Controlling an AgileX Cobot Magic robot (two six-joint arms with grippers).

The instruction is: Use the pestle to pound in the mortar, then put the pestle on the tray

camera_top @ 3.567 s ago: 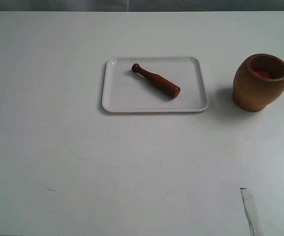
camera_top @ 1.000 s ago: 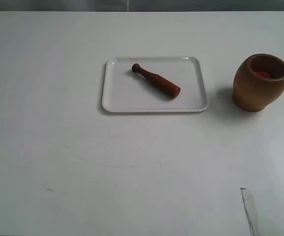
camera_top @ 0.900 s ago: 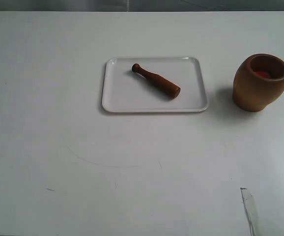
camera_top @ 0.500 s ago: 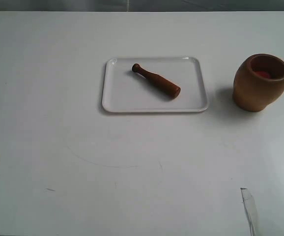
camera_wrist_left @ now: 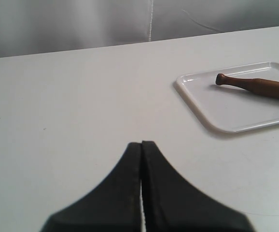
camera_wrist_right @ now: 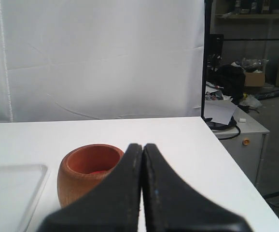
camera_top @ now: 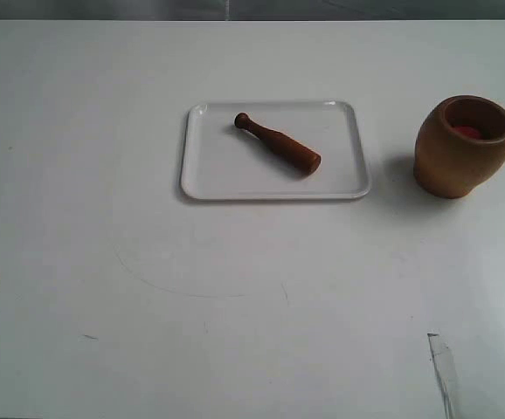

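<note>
1. The left gripper [camera_wrist_left: 142,145] has its jaws pressed together, holding nothing, above bare table [camera_top: 235,297].
2. The right gripper [camera_wrist_right: 142,146] is likewise closed and empty.
3. The mortar [camera_wrist_right: 87,170] stands upright ahead of the right gripper, partly hidden by its fingers.
4. The tray [camera_wrist_left: 226,108] lies ahead of the left gripper, well apart, toward the right arm's side.
5. The pestle [camera_wrist_left: 255,86] lies flat on the tray, its long axis diagonal, thick end towards the mortar, knob pointing away.
</note>
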